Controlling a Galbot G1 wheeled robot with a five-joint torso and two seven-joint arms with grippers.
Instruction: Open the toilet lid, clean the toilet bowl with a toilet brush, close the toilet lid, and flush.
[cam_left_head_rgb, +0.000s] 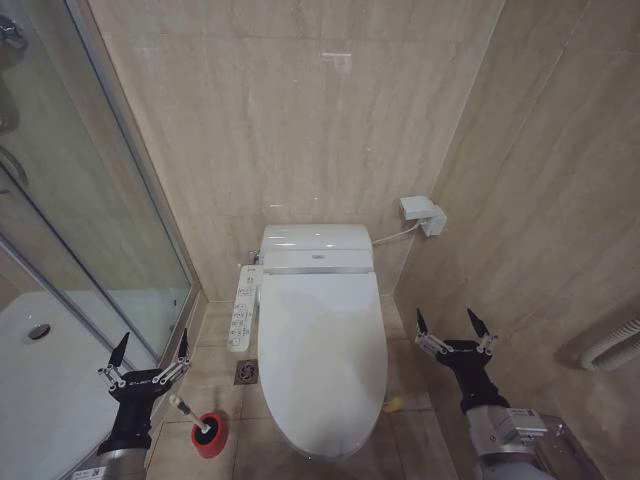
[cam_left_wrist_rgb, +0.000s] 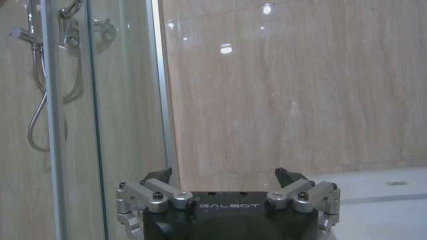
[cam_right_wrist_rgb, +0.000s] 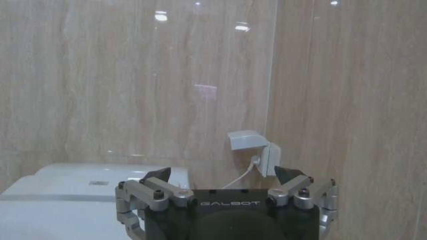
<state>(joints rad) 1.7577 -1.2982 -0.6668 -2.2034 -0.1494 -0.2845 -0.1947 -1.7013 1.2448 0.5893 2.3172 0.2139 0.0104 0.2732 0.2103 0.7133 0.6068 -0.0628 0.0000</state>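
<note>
Both grippers hang spread wide, holding nothing: the left gripper (cam_left_head_rgb: 150, 345) above the toilet brush (cam_left_head_rgb: 197, 420) in its red holder, the right gripper (cam_left_head_rgb: 452, 326) just beside the closed toilet lid (cam_left_head_rgb: 322, 355) lying between them.

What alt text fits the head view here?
A white toilet with its toilet lid closed stands against a beige tiled wall; the open left gripper hovers near the toilet brush in its red holder, the open right gripper opposite.
</note>
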